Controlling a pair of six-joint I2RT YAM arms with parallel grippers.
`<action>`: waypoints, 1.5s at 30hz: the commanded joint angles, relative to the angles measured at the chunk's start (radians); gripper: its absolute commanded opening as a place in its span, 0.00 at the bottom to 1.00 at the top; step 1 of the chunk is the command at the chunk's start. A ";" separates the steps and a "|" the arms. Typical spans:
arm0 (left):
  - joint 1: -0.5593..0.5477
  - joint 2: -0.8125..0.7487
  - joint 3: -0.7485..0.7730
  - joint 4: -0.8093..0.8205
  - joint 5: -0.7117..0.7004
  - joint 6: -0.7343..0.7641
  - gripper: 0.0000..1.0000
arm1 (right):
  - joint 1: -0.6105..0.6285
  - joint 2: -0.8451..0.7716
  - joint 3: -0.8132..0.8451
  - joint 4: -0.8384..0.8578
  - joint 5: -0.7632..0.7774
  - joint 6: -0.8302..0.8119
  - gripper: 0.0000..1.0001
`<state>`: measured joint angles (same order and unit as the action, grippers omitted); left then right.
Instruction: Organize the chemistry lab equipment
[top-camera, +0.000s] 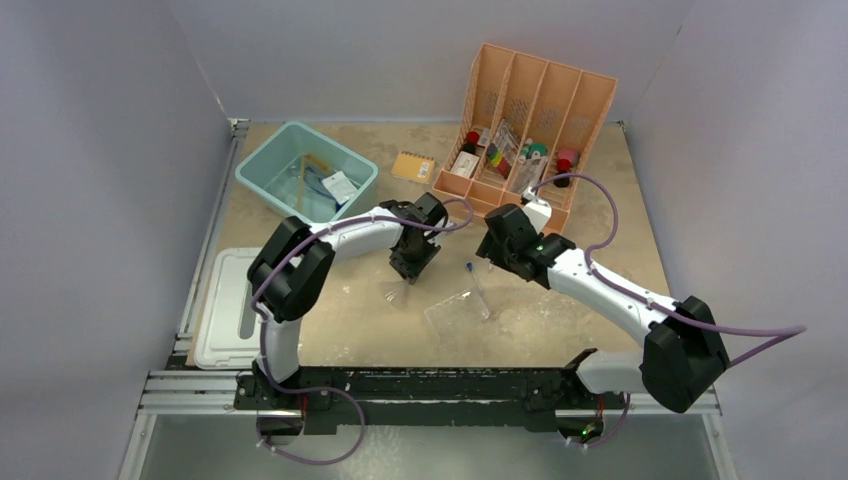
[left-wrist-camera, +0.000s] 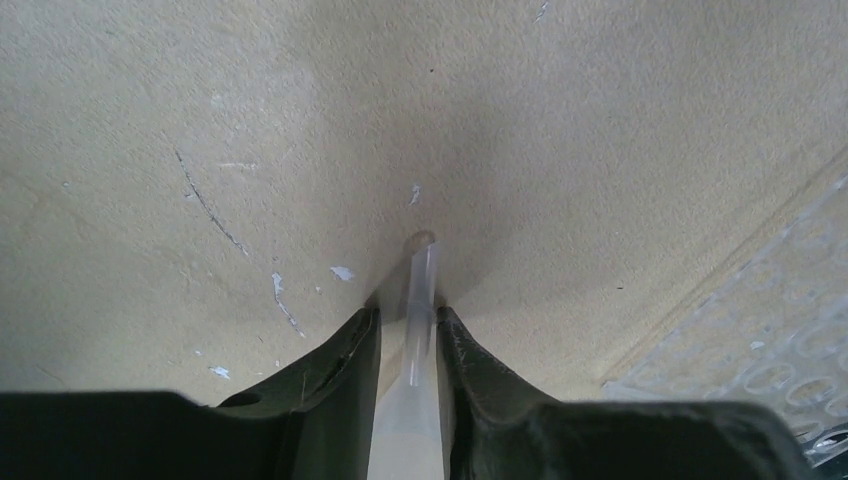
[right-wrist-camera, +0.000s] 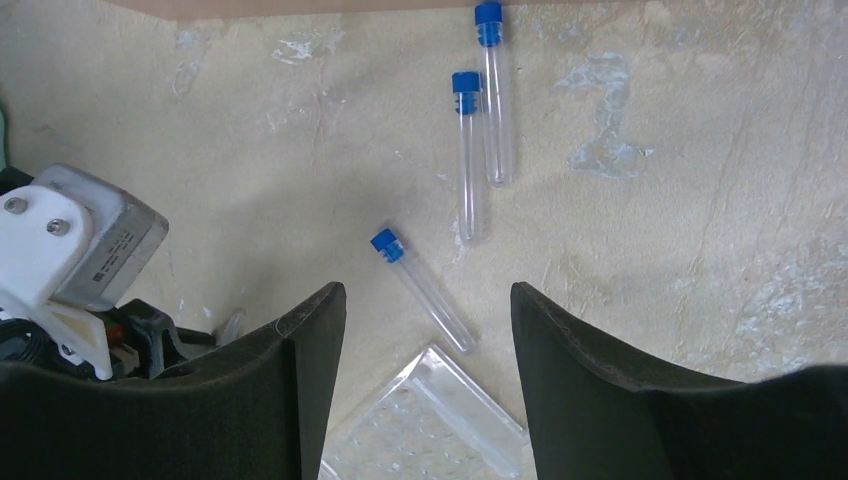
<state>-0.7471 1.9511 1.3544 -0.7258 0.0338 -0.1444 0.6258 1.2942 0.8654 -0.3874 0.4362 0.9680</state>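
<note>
A clear funnel lies on the table between the fingers of my left gripper (left-wrist-camera: 408, 315), which is closing on it. My left gripper (top-camera: 408, 272) points down at mid-table. The right gripper (right-wrist-camera: 428, 295) hovers open above a blue-capped test tube (right-wrist-camera: 425, 290) and a corner of the clear plastic tube rack (right-wrist-camera: 430, 420). Two more capped tubes (right-wrist-camera: 468, 160) (right-wrist-camera: 497, 95) lie side by side further off. In the top view the rack (top-camera: 458, 308) lies flat near the right gripper (top-camera: 490, 250).
A teal bin (top-camera: 265, 150) at back left holds a small clear bag (top-camera: 340, 186) and other items. The orange notepad (top-camera: 413, 166) lies beside it. The peach divider (top-camera: 530, 100) stands at the back. A white tray (top-camera: 228, 305) sits at the left edge.
</note>
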 joint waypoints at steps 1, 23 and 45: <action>-0.020 0.022 0.052 -0.048 -0.060 0.018 0.23 | -0.011 -0.036 0.004 -0.009 0.060 -0.014 0.64; 0.055 -0.161 0.336 -0.103 -0.316 -0.185 0.00 | -0.024 -0.061 -0.003 0.025 0.056 -0.071 0.64; 0.579 -0.439 0.197 0.021 -0.524 -0.630 0.00 | -0.029 0.008 0.036 0.086 0.024 -0.124 0.63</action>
<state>-0.2279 1.5181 1.6100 -0.7490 -0.5167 -0.6834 0.6010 1.2900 0.8619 -0.3260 0.4519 0.8669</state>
